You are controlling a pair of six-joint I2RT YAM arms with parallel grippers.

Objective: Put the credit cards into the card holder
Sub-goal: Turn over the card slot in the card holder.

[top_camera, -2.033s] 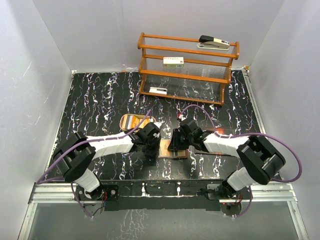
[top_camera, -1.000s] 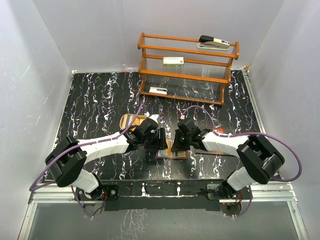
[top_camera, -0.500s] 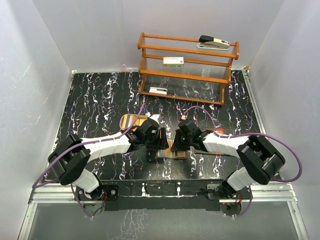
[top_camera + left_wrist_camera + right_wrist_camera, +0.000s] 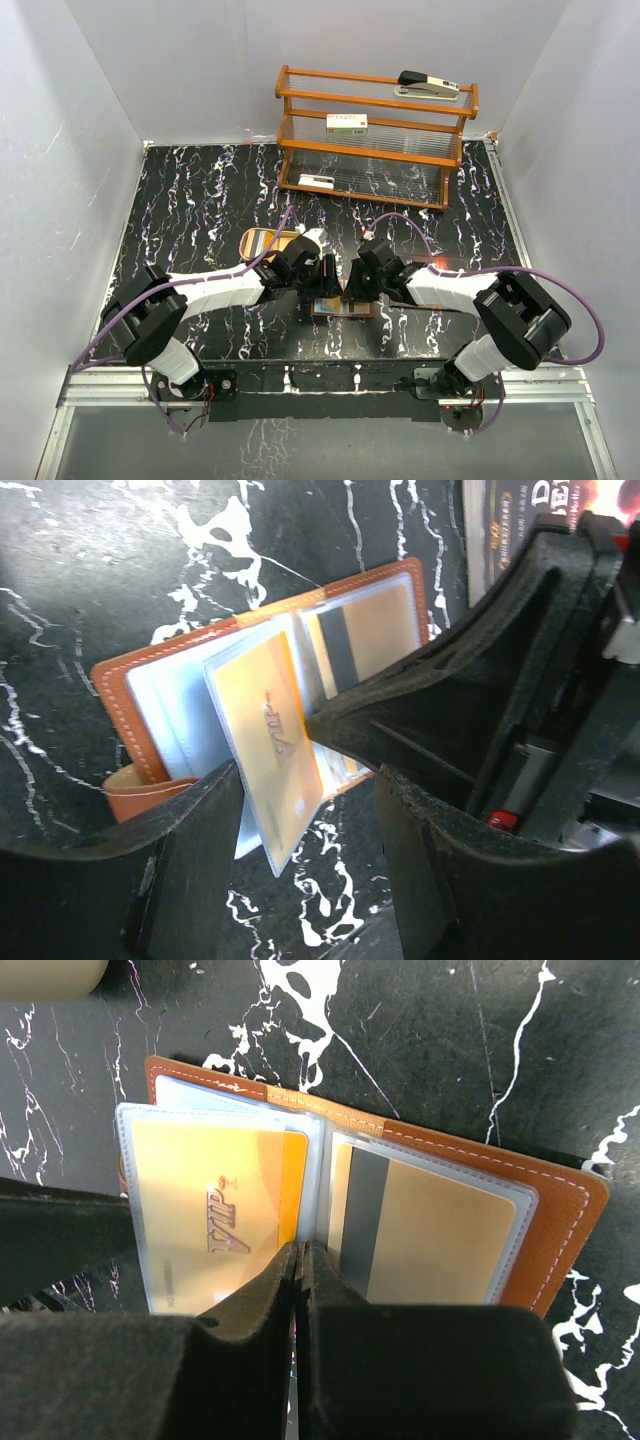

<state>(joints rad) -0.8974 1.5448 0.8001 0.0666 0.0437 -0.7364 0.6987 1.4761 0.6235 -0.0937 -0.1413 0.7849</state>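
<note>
From above, the left arm (image 4: 215, 288) has swung up and rightward from where it sat two seconds back, so the left fingers (image 4: 327, 276) are now nose to nose with the right fingers (image 4: 350, 290) at centre frame, both over the card holder (image 4: 343, 309), which lies open on the counter (image 4: 190, 200) just below them and has hardly shifted; a tan tray (image 4: 262, 240) sits just up-left, and whether it holds more cards I can't tell. In the left wrist view the left fingers (image 4: 180, 880) stand apart at the bottom edge, straddling a clear sleeve that stands up off the holder with a gold card (image 4: 265, 740) inside it, a gap showing on the right side; a dark booklet (image 4: 500, 520) peeks in at upper right. In the right wrist view the right fingers (image 4: 260, 1300) are pressed together on nothing, tips down on the fold between the sleeves, with the gold card at left and a striped card (image 4: 430, 1235) pocketed at right. I'd say two cards are already home, and the left has come in to take that loose leaf while the right pins the holder
</note>
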